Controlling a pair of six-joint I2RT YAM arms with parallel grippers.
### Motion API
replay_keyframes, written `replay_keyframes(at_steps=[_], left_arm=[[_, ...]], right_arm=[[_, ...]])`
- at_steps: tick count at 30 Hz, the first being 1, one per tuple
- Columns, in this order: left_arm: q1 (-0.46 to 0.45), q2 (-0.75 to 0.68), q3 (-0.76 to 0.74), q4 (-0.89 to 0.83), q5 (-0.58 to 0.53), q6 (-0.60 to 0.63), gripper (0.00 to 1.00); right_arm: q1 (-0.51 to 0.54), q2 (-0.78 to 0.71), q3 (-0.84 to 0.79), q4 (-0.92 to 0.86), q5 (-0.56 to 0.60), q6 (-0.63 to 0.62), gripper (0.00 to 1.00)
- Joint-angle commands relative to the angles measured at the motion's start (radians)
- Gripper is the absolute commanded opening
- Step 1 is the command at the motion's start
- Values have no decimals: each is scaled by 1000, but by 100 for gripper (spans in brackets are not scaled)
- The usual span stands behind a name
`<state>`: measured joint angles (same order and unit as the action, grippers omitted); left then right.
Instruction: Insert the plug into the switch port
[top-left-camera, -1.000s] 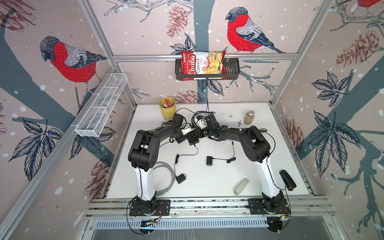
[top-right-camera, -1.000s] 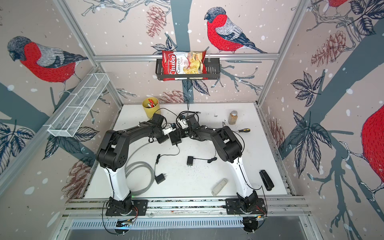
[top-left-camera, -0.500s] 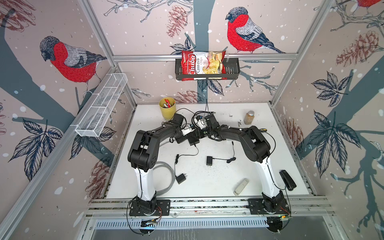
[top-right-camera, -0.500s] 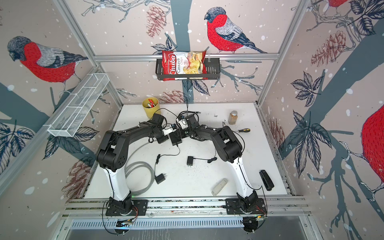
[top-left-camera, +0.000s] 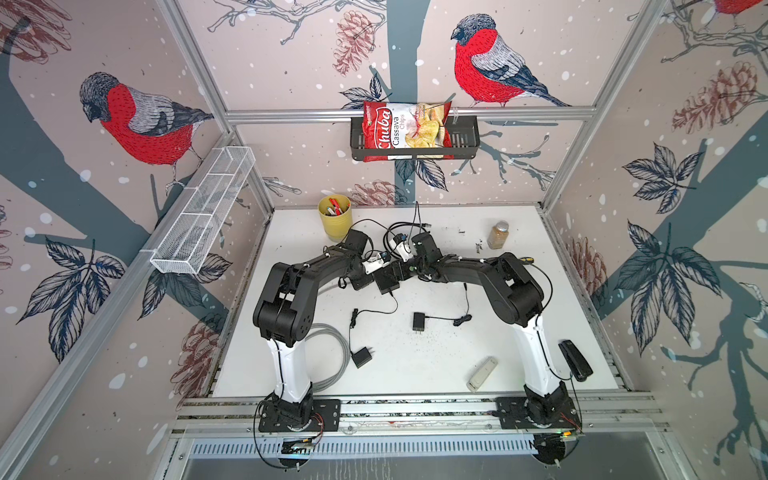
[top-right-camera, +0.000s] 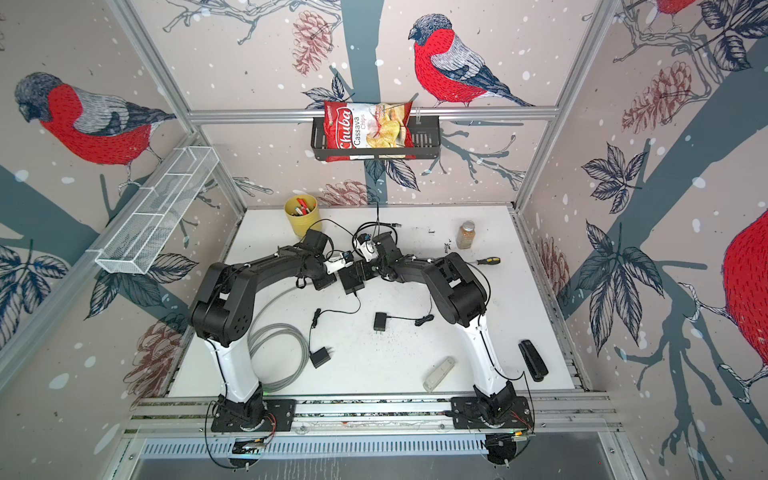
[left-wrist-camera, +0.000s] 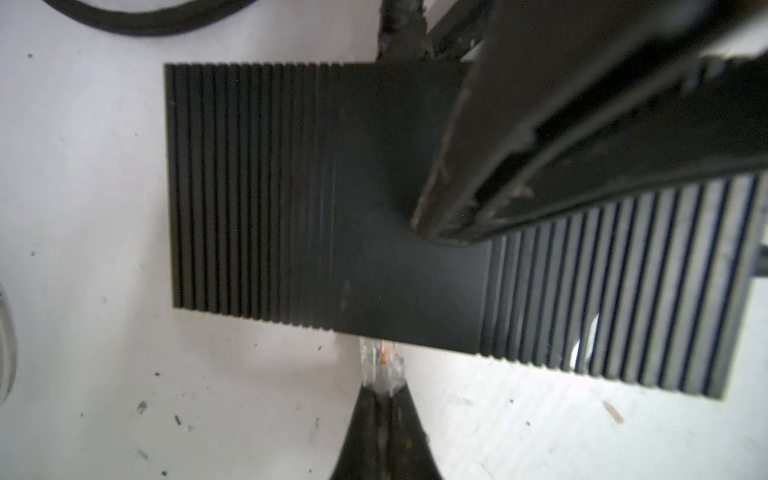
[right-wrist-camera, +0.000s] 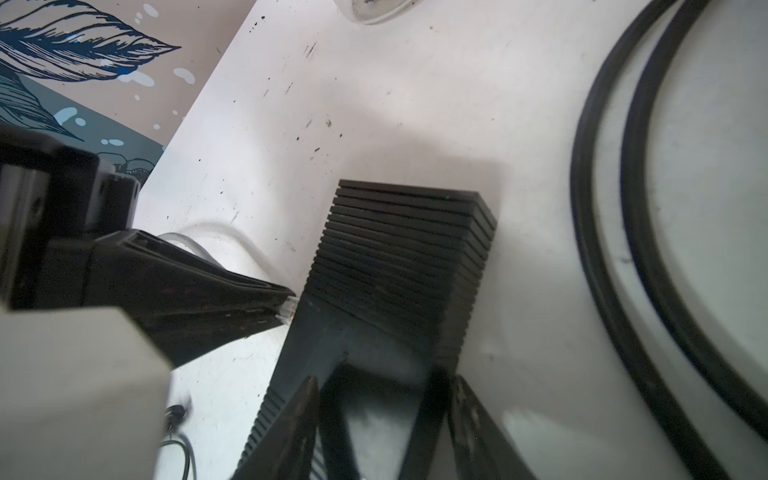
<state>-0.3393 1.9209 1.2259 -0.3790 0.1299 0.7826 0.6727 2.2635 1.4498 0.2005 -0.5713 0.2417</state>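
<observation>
Plug meets switch: insertion step in hand.
On the worktop (top-left-camera: 415, 365), the right claw (right-wrist-camera: 386, 399) straddles the switch (left-wrist-camera: 332, 187), apparently gripping it. The left claw (left-wrist-camera: 381, 395), pinched tight on the plug (left-wrist-camera: 380, 361), holds its tip at the switch's edge. The port is hidden, so the next move likely calls for a straight push.

The only legible marking is showing in both top views on the red chip bag (top-left-camera: 405, 131) (top-right-camera: 368, 124) — white "Chuba" script with "Cassava Chips" beside it — which is standing in the black wall basket (top-left-camera: 466, 138).
</observation>
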Motion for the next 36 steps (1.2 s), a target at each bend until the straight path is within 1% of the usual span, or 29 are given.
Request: replay_keyframes(at_steps=[1,5,8,14,16,19,23,26,30,36], left_arm=[[-29,3,7,403,299,4,0],[-34,-3,0,436,302,10,0],[-33,-18,0,453,297,10,0],[-32,-37,0,483,272,6,0],[-32,-36,-8,497,299,28,0],[-36,-31,-28,541,322,25,0],[-38,-31,-50,596,344,19,0],[-40,-36,-49,616,347,13,0],[-41,-40,-40,626,346,24,0],[-43,-41,-43,664,366,11,0]], right_arm=[[55,-1,15,73,-414,-5,49],[64,13,26,62,-428,-17,49],[62,23,41,46,-414,-17,49],[49,18,54,-15,-382,-58,49],[41,17,52,-12,-400,-61,50],[34,13,32,38,-441,-35,50],[44,17,51,4,-475,-71,50],[56,25,82,-55,-480,-112,50],[62,32,93,-59,-497,-116,50],[63,42,102,-65,-481,-114,49]])
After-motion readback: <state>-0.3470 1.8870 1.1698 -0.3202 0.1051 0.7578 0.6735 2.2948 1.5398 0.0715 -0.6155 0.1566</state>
